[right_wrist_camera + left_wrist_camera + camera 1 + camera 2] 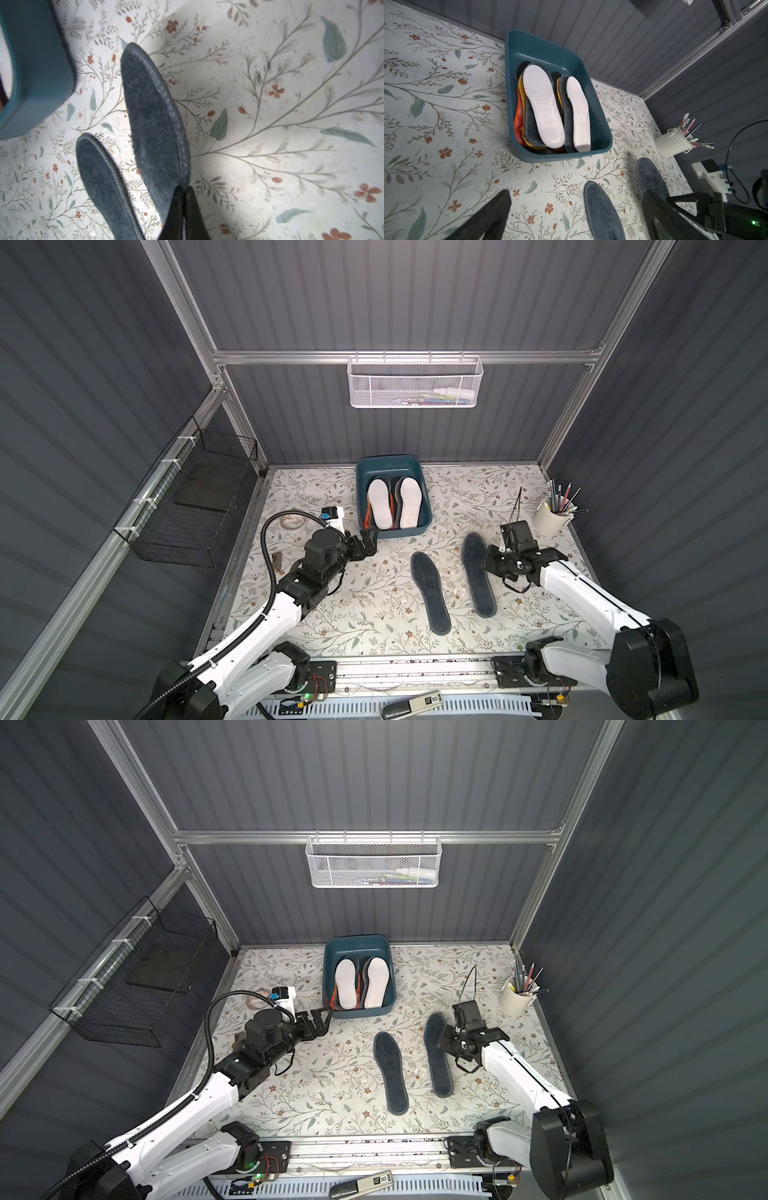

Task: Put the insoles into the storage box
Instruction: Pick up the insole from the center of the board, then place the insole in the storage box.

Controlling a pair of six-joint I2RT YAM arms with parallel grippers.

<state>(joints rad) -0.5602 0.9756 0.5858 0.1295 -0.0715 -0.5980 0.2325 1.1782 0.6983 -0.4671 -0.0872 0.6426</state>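
Note:
The dark teal storage box stands at the back of the floral table. Inside it lie two white insoles on top of grey-blue, orange-yellow and red-orange ones. Two fuzzy grey-blue insoles lie on the table in front of it, a left one and a right one. My right gripper is shut, pinching the outer edge of the right insole; it also shows in both top views. My left gripper hangs open near the box's front left corner, with nothing between its fingers.
A white cup of pencils stands at the back right. On the left of the table lie a tape roll and a small brown object. A white mesh basket hangs on the back rail and a black wire basket on the left wall.

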